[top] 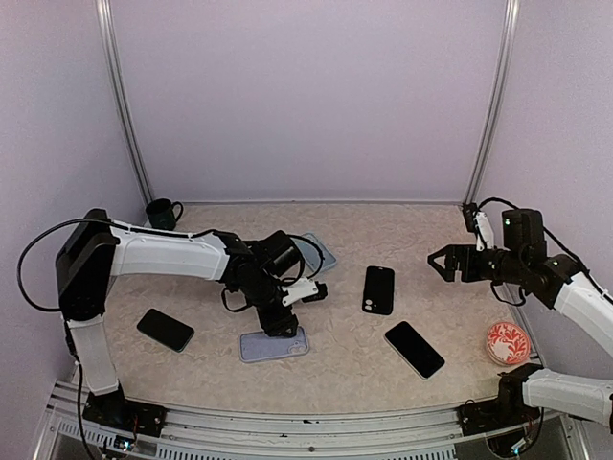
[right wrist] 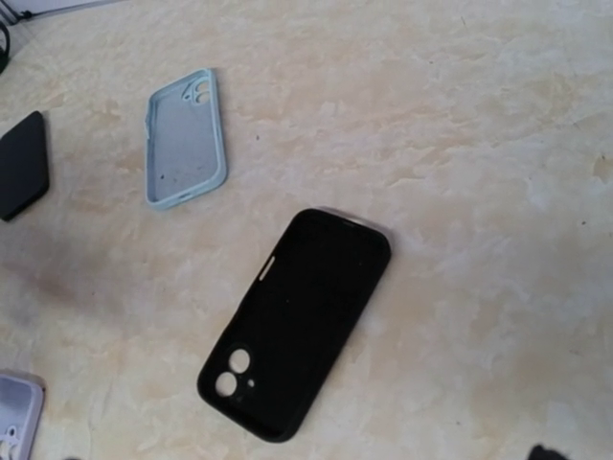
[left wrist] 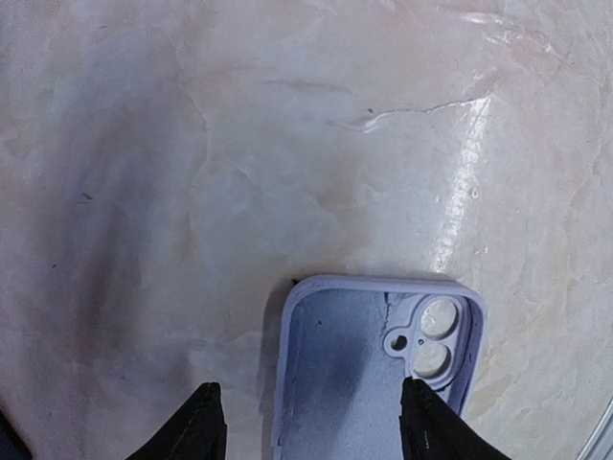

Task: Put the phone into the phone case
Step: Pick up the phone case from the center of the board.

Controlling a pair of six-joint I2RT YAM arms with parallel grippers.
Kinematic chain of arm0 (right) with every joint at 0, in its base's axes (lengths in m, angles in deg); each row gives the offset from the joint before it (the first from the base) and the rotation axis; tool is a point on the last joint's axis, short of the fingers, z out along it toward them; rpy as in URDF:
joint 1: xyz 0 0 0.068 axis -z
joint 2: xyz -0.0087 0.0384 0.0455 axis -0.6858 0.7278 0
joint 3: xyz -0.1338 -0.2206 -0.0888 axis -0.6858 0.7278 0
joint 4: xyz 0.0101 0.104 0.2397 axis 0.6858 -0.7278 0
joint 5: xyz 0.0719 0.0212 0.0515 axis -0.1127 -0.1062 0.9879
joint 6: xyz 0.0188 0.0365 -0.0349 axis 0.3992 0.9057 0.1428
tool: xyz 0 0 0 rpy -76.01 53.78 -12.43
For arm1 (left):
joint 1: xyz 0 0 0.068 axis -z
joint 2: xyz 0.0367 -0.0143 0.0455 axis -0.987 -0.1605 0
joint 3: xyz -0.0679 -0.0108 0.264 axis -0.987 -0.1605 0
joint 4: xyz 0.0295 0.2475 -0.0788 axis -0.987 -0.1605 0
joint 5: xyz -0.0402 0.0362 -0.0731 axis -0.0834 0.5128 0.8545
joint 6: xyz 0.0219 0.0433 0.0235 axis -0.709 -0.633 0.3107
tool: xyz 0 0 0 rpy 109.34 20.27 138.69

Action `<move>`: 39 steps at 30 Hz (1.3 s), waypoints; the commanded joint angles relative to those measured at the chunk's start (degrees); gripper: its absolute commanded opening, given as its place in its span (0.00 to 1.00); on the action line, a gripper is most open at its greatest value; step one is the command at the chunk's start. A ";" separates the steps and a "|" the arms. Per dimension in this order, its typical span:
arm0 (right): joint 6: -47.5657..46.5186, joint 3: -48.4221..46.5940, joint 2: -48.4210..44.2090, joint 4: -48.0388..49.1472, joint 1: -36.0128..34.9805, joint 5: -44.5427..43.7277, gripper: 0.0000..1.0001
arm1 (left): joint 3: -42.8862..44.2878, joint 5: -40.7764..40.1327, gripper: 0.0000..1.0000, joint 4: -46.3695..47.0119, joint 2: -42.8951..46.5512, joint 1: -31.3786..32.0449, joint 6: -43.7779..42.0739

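A: By my reading you were only at the start. No phone was lifted, and your left gripper [left wrist: 308, 385] hovered low over the lavender case [left wrist: 374, 369], fingers spread to either side of its far long edge and clasping nothing.

B: Agreed. Your right gripper [top: 442, 263] hung released as well, over the right side of the table [top: 345, 388], well apart from every object.

A: The case lay flat near the front of the table, hollow side up. Its lining was bare, the camera cutout sat in the near right corner, and the rim looked whole.

B: Both phones were outside it. You had a dark phone [top: 165, 329] lying flat just left of the case and a second phone [top: 414, 349] off to the right, past a black case [top: 378, 289].

A: So your next move likely called for leaving the case and pinching the nearer phone by its long edges, since a thin slab gives little to grip. You then needed its camera corner matched to that cutout.

B: I couldn't tell whether your right finger touched the rim.
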 commanded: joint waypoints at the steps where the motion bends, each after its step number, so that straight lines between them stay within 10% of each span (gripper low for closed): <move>1: -0.62 0.98 -1.15 0.55 -0.72 0.40 0.99 | 2.86 -1.25 0.58 -1.91 -5.02 0.79 -1.42; 18: -0.39 1.43 -2.02 0.55 -0.67 -0.04 0.99 | 5.15 -0.24 0.19 -1.89 -8.37 0.97 0.04; 39: -0.80 0.96 -1.90 0.57 -0.68 -0.13 0.99 | 7.50 -4.00 0.00 -3.08 -10.33 0.53 10.42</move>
